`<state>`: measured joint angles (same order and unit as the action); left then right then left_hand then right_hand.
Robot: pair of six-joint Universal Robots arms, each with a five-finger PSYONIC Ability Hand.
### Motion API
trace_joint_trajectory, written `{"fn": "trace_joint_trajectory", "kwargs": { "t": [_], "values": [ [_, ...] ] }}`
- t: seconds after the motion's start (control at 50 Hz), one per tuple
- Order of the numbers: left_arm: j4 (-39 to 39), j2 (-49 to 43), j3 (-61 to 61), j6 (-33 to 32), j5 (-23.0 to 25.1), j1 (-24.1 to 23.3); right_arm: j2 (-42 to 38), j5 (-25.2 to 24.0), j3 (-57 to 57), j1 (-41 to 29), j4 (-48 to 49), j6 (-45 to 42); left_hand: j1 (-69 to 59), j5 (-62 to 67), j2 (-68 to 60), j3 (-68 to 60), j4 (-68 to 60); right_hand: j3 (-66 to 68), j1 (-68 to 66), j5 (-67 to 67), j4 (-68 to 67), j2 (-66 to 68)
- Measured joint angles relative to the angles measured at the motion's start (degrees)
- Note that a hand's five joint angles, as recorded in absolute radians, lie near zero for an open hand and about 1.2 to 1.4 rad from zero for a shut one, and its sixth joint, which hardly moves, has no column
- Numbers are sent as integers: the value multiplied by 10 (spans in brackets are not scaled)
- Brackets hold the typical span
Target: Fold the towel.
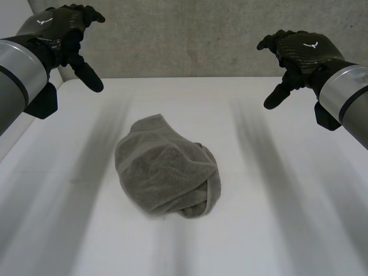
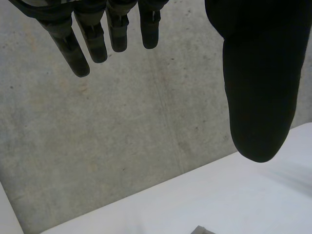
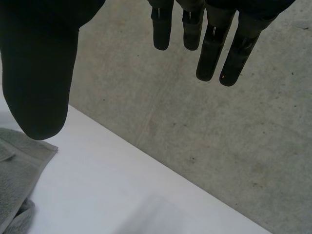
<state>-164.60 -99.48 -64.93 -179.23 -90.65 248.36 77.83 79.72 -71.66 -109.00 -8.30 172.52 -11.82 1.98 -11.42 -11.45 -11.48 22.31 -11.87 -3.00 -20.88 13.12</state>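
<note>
A grey towel (image 1: pixel 167 169) lies crumpled in a loose heap in the middle of the white table (image 1: pixel 276 190). My left hand (image 1: pixel 63 34) hovers high above the table's far left, well away from the towel, with straight fingers (image 2: pixel 78 48) and nothing in it. My right hand (image 1: pixel 302 54) hovers high at the far right, also apart from the towel, its fingers (image 3: pixel 214 48) straight and empty. A corner of the towel (image 3: pixel 19 170) lies below the right thumb in the right wrist view. A tiny tip of the towel (image 2: pixel 202 230) peeks in on the table in the left wrist view.
A grey concrete wall (image 1: pixel 195 34) rises behind the table's far edge. A white side panel (image 1: pixel 17 132) runs along the table's left.
</note>
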Motion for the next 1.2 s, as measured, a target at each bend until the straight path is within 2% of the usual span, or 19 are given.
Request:
{"fn": "trace_joint_trajectory", "kwargs": {
  "t": [0.2, 0.5, 0.88, 1.0, 1.2],
  "values": [
    [7, -6, -2, 0, 1, -2, -3, 7, -1, 1, -5, 2, 0, 0, 0, 0, 0, 0, 0, 0, 0, 0],
    [21, -12, -9, -1, 1, -2, -1, 76, -13, 5, 34, 2, 5, -3, 5, 4, 5, 0, 0, 1, 0, 0],
    [14, -21, -23, -1, 4, -2, 3, 71, -16, 14, 60, -5, 9, -3, 10, 10, 10, 0, 0, 0, 0, 0],
    [0, -35, -32, -4, 20, -3, -5, 47, -10, 15, 57, -17, 11, -3, 10, 12, 11, 0, 0, 0, 0, 0],
    [-15, -126, -35, -30, 98, -4, -95, -81, -6, 2, 6, -87, 11, -3, 10, 11, 10, 0, 0, 1, 0, 0]
  ]
}}
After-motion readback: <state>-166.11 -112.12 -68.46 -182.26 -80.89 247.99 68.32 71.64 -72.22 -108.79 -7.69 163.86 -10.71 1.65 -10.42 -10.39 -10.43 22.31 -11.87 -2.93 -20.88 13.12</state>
